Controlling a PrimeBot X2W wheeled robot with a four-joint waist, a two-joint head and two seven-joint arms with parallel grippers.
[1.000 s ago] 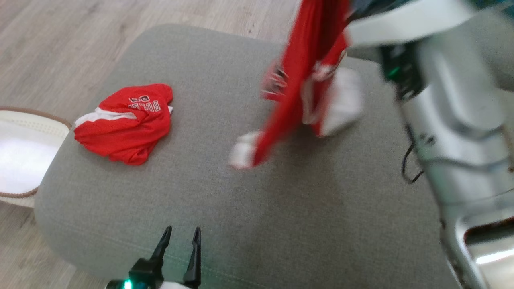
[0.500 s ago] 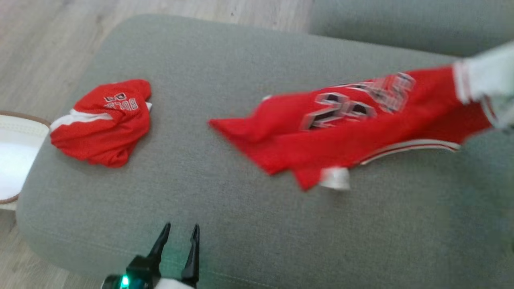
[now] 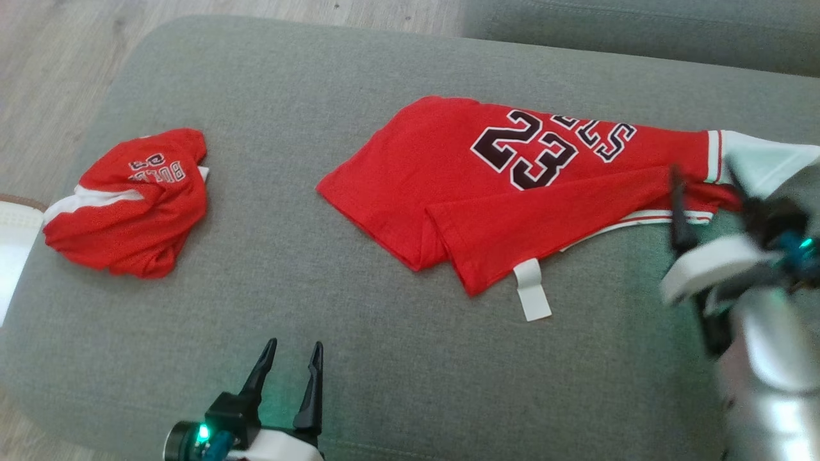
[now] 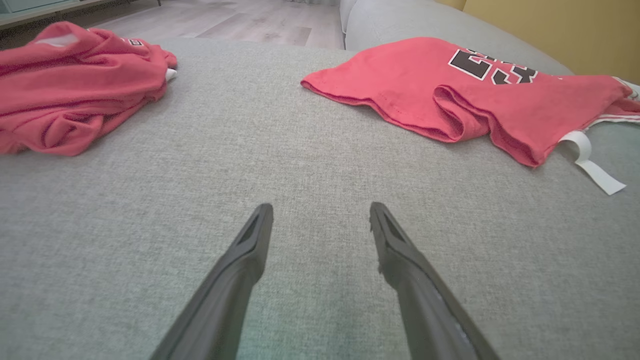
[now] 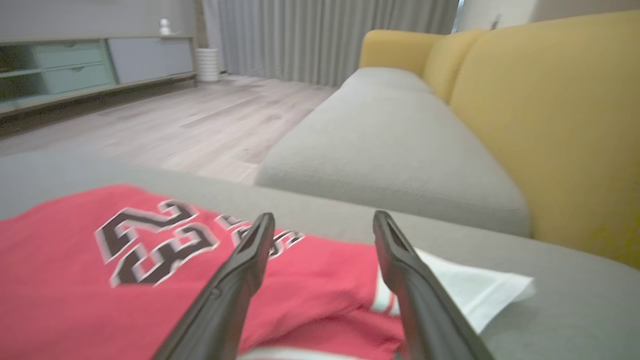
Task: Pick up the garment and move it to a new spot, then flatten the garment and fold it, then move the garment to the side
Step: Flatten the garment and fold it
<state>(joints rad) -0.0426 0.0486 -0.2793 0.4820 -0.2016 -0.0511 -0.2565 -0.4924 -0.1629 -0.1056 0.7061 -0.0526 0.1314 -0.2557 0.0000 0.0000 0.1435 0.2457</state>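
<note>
The garment (image 3: 448, 173) is a red jersey with a black "23", lying spread on the grey cushion (image 3: 320, 83) right of centre, its lower edge folded over and a white tag (image 3: 532, 291) sticking out. Its white sleeve lies at the far right. My right gripper (image 3: 703, 169) hovers open just over that sleeve end, with nothing between its fingers; in the right wrist view the garment (image 5: 75, 280) lies under the open right gripper (image 5: 324, 215). My left gripper (image 3: 293, 346) stands open at the cushion's near edge, short of the garment (image 4: 450, 95), and the left wrist view shows this left gripper (image 4: 320, 207) empty.
A second red garment (image 3: 128, 198) lies crumpled at the cushion's left. A white basket (image 3: 9, 230) sits on the wood floor beyond the left edge. Another grey cushion (image 3: 640, 32) adjoins at the far right, with a yellow sofa back (image 5: 550, 125) behind.
The garment hung from my raised right gripper a second ago; it now lies spread on the cushion. My right gripper has come down and opened, letting it go. The head camera shifted.
</note>
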